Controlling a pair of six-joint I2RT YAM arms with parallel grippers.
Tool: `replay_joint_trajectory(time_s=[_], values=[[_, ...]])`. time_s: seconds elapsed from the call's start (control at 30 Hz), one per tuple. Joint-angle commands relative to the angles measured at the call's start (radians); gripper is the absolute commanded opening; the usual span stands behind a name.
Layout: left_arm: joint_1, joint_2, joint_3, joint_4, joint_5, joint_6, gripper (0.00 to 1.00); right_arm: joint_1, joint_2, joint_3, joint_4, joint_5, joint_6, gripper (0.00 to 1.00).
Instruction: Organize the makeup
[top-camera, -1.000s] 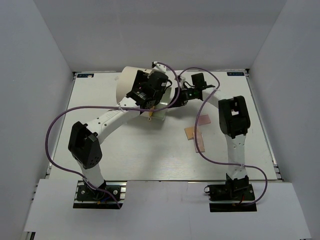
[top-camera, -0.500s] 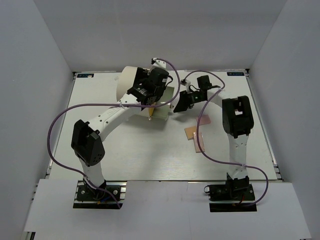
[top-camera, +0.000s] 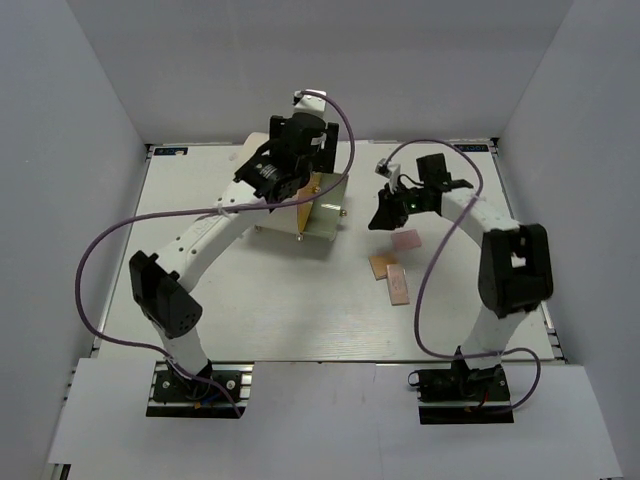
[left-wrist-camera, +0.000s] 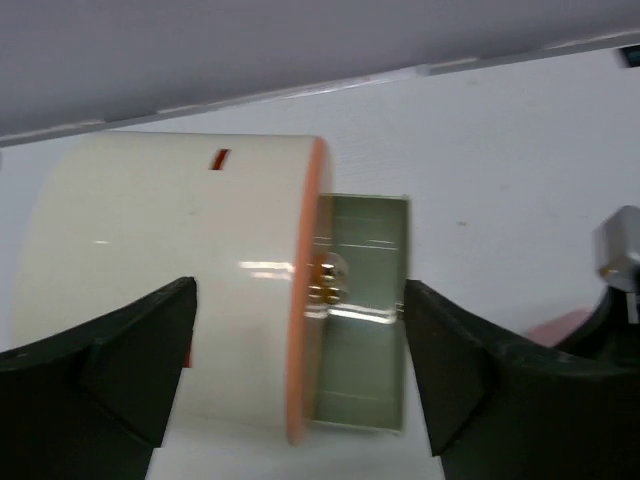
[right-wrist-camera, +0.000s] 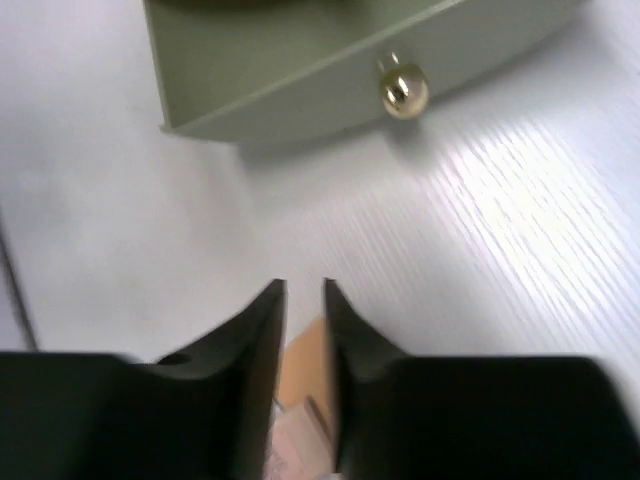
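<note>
Hovering just by the makeup (top-camera: 380, 265), right gripper (right-wrist-camera: 303, 287) narrowly parted; left gripper (left-wrist-camera: 300, 300) wide open.

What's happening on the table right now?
The left gripper hangs wide open over the cream cylinder, whose drawer is pulled out. The right gripper, jaws a narrow gap apart and empty, hovers by the tan pieces lying next to the pink square on the table. Nothing is held.

Right pincer (top-camera: 381, 217) has pulled away from the drawer (top-camera: 328, 200) toward the pink square (top-camera: 406, 240) — left pincer (top-camera: 262, 178) moved back.
</note>
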Motion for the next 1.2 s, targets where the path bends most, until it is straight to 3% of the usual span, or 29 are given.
replay_joint_trajectory(time_s=[0.0,0.03,0.1,0.13,0.27,0.3,0.33,0.37,0.4,0.47,0.5,0.6,0.9,1.17], values=[[-0.017,-0.128,0.028,-0.02,0.262,-0.058,0.93,-0.01,-0.175,-0.146,0.156,0.257,0.026,0.21],[-0.017,-0.142,0.007,-0.006,0.308,-0.089,0.84,-0.009,-0.236,-0.177,0.188,0.304,0.082,0.13],[-0.017,-0.191,-0.099,0.035,0.403,-0.128,0.76,-0.035,-0.272,-0.234,0.212,0.405,0.116,0.0],[-0.026,-0.202,-0.13,0.066,0.486,-0.147,0.64,-0.042,-0.293,-0.242,0.199,0.42,0.126,0.0],[-0.063,-0.196,-0.24,0.109,0.611,-0.219,0.37,-0.12,-0.301,-0.249,0.117,0.48,0.159,0.01],[-0.073,-0.175,-0.26,0.109,0.644,-0.239,0.35,-0.13,-0.307,-0.254,0.112,0.487,0.161,0.13],[-0.104,-0.161,-0.265,0.106,0.648,-0.245,0.35,-0.149,-0.31,-0.257,0.109,0.489,0.161,0.25],[-0.121,-0.146,-0.267,0.103,0.648,-0.251,0.37,-0.168,-0.315,-0.265,0.109,0.493,0.159,0.51],[-0.138,-0.129,-0.265,0.092,0.645,-0.262,0.41,-0.176,-0.321,-0.268,0.109,0.495,0.158,0.63],[-0.188,-0.078,-0.253,0.072,0.628,-0.273,0.53,-0.196,-0.321,-0.272,0.104,0.497,0.15,0.76],[-0.205,-0.064,-0.248,0.058,0.585,-0.288,0.7,-0.209,-0.315,-0.271,0.095,0.49,0.15,0.77],[-0.256,-0.026,-0.259,0.058,0.505,-0.317,0.88,-0.251,-0.316,-0.286,0.099,0.475,0.162,0.79],[-0.326,0.115,-0.299,0.054,0.34,-0.53,0.94,-0.321,-0.367,-0.332,0.106,0.406,0.202,0.79],[-0.388,0.256,-0.247,0.11,0.387,-0.606,0.94,-0.39,-0.457,-0.381,0.112,0.354,0.213,0.79]])
